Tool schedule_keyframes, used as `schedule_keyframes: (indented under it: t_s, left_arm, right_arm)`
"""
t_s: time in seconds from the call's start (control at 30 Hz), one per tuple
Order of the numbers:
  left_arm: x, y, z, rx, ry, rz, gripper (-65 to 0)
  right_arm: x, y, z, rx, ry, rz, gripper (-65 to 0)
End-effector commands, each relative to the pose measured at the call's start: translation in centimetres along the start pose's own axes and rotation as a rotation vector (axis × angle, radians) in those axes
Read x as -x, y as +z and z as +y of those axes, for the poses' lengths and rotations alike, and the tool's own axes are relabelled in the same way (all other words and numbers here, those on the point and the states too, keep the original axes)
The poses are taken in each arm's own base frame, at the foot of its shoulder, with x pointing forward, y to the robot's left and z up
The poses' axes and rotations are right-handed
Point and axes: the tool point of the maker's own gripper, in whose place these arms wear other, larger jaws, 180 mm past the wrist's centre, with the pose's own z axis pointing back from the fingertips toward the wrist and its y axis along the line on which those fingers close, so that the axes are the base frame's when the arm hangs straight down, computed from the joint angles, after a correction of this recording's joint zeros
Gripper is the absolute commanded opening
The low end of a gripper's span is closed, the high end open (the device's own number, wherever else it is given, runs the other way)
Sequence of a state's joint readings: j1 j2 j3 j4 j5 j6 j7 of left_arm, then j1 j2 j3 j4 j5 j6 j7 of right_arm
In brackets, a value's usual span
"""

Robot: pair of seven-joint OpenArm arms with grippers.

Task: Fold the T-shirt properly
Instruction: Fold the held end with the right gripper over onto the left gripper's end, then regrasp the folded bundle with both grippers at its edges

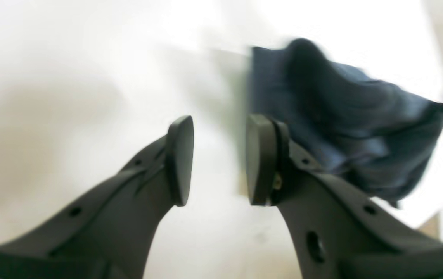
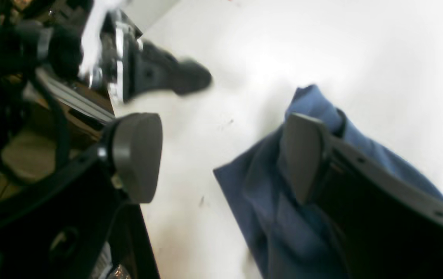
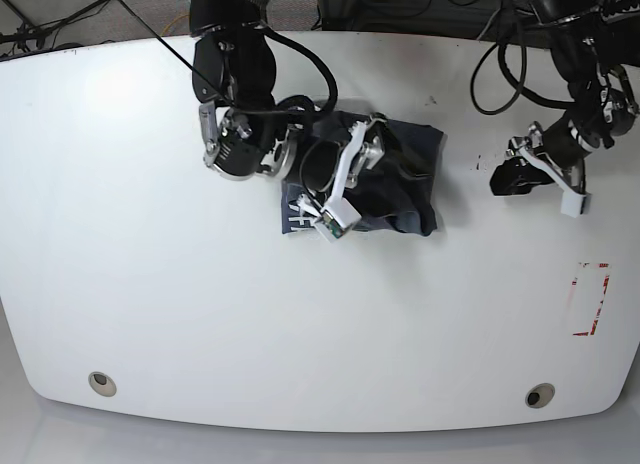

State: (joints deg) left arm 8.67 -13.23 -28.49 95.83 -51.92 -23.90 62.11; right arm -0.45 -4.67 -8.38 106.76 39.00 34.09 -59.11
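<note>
Right gripper (image 2: 221, 155) hung open over the T-shirt (image 3: 385, 184), a compact bundle (looked mostly folded, edges uneven) mid-table (image 3: 200, 314); left gripper (image 1: 219, 161), open w/ nothing held, sat well apart.

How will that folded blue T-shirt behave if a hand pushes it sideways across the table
The T-shirt looks soft and creased, so it would probably bunch rather than slide as one piece. Its loose layers could come unfolded. On the smooth white table it likely offers little resistance, being light cloth.
</note>
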Motion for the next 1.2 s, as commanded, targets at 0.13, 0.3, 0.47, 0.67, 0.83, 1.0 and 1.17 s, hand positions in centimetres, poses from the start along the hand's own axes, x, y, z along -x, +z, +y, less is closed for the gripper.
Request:
schedule_keyframes:
  t_s: [0.13,0.3,0.47,0.67,0.83,1.0,1.17]
  left_arm:
    - [-1.0,1.8,2.7,-0.052,-0.007,-0.008,-43.9]
    - [0.3,2.2,4.3,-0.081,0.019,0.037,-43.9]
    - [1.1,2.2,4.3,-0.080,0.029,0.051,-43.9]
    - [1.0,2.2,4.2,-0.078,0.024,0.048,-43.9]
    - [0.9,2.2,4.2,-0.078,0.023,0.047,-43.9]
    - [0.8,2.4,4.4,-0.084,0.022,0.046,-43.9]
    - [0.2,2.7,4.0,-0.084,-0.002,0.033,-43.9]
  right_arm:
    - [-0.3,4.7,-2.8,0.116,0.010,-0.052,-18.2]
    - [0.2,9.3,-6.0,0.205,-0.079,-0.117,-18.2]
    - [1.0,11.9,-8.6,0.248,-0.147,-0.140,-17.9]
    - [2.4,10.4,-8.3,0.210,-0.219,-0.127,-18.2]
    - [3.2,7.7,-6.2,0.135,-0.245,-0.103,-18.2]
    - [3.2,3.3,-2.6,0.048,-0.229,-0.068,-18.4]
    - [3.6,-0.8,-0.2,0.024,-0.186,-0.007,-18.5]
